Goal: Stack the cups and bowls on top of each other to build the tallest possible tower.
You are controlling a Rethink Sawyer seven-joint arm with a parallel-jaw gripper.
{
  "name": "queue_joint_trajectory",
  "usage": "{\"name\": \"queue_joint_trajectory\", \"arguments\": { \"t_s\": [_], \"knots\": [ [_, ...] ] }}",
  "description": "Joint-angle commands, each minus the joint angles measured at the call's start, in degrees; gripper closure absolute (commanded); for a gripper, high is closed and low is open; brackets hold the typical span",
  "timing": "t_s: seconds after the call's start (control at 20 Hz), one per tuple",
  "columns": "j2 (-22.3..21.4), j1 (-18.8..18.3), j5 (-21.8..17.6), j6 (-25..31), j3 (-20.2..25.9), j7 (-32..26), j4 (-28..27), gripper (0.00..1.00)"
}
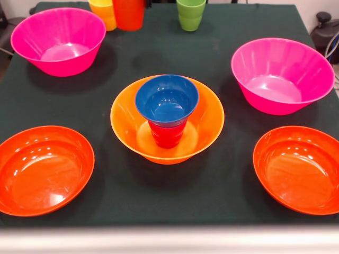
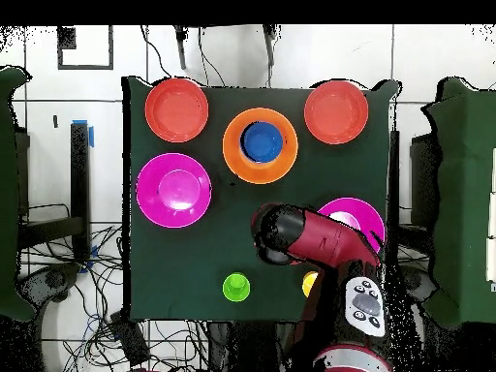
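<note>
The small glossy blue plastic bowl (image 1: 167,99), perched on the red plastic cup (image 1: 167,135) at frame centre, could topple under any off-centre load; the fingers are closed.

Tower (image 1: 167,119) at center: blue bowl (image 1: 167,99) atop red cup (image 1: 166,135) inside large orange bowl (image 1: 124,119). Pink bowls (image 1: 58,41) and red-orange bowls (image 1: 45,169) flank it; green cup (image 1: 190,14) stands upright behind.

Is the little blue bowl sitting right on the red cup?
Touching. The front view shows the blue bowl resting directly on the red cup, with no gap.
</note>
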Motion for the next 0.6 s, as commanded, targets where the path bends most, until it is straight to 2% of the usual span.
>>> {"name": "queue_joint_trajectory", "arguments": {
  "t_s": [0.05,0.6],
  "knots": [
    [1.0,0.3,-2.1,5.9,4.2,3.1,-10.0,1.0],
    [0.4,0.6,-2.8,12.6,4.5,1.2,-16.6,1.0]
  ]
}}
